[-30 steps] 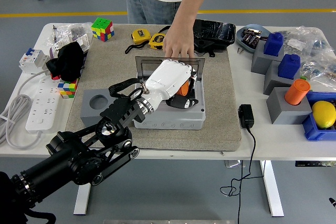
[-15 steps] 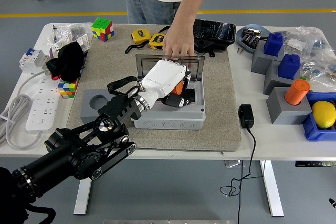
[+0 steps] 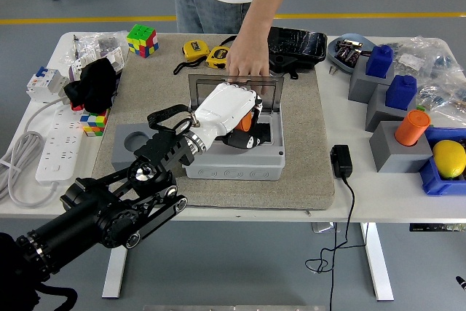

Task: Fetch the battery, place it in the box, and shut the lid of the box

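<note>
While the left robot hand hangs over the open grey box, fingers curled around the orange battery | battery mostly hidden, long axis and heading unclear | box interior dark, contents hidden | lid upright, person's hand on its top edge | box on mat on worktop.

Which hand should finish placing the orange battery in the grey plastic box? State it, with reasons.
Left. The left hand is already over the open grey plastic box, closed around the orange battery. The right hand is out of view.
</note>
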You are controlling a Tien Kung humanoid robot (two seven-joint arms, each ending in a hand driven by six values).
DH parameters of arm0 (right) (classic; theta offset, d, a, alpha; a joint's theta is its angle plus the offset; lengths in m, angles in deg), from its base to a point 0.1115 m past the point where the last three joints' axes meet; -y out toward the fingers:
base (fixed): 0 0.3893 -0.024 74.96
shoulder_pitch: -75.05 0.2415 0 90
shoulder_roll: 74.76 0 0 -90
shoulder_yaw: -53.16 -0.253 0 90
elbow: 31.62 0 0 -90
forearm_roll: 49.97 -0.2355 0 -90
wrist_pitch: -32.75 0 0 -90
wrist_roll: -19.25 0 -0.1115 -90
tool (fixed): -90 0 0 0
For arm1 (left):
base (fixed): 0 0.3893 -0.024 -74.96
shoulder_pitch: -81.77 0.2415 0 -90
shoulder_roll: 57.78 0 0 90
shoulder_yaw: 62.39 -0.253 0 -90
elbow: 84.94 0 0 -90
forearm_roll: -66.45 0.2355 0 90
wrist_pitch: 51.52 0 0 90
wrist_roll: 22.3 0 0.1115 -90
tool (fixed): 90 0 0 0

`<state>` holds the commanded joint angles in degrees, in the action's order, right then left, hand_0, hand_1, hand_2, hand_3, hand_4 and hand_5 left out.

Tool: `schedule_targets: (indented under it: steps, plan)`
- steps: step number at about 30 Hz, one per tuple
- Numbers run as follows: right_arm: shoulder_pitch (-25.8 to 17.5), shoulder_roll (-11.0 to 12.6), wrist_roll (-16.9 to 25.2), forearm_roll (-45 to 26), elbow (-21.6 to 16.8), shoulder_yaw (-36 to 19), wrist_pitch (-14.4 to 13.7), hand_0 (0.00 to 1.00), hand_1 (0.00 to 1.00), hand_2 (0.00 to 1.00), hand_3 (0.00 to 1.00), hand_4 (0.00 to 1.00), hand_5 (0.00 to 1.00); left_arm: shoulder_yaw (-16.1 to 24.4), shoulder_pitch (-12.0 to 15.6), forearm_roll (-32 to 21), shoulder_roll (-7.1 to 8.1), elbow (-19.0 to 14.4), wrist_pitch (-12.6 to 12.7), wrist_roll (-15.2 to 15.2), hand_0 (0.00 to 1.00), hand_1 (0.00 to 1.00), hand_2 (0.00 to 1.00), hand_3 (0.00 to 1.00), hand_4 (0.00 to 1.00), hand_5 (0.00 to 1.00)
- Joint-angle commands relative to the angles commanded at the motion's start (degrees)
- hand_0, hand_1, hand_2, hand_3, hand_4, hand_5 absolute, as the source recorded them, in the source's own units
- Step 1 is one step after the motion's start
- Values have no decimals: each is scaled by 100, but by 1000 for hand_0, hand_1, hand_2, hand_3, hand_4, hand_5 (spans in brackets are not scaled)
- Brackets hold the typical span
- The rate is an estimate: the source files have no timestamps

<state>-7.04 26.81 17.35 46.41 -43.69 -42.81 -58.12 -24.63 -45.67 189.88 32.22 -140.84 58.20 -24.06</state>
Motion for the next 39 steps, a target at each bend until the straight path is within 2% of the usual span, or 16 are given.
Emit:
schedule_targets:
  steps: [1,2,4,7,8,26,32,39]
  plan:
    - [-3,0,0,-2,0,1,0,796,738,739,794,998,998,18,4,-136,0,17,-4,56,106,79,110,114,887,331]
    - [-5,0,-1,-6,-1,4,-1,796,738,739,794,998,998,31,6,-263,0,27,4,109,164,129,142,165,998,886]
    - [-4,1,0,-6,0,1,-1,796,738,739,794,998,998,52,3,-451,0,24,40,201,164,129,142,165,998,886]
    - [1,0,1,-25,-4,21,-1,796,738,739,794,998,998,90,-9,-462,0,0,68,225,164,129,142,165,998,886]
    - [3,-1,1,-26,-3,22,-1,796,738,739,794,998,998,98,-14,-449,0,-2,76,227,182,143,153,177,998,998]
    - [6,2,-5,-36,-1,26,-2,796,738,739,794,998,985,59,1,-423,0,-17,61,152,206,169,171,201,998,998]
    - [-2,3,-8,-12,4,3,-2,796,738,739,795,998,981,96,30,-286,0,-312,58,27,205,167,171,200,998,998]
    - [10,0,-7,-49,-2,32,-6,795,738,739,794,998,977,81,57,-290,0,-445,46,11,204,168,171,195,998,998]
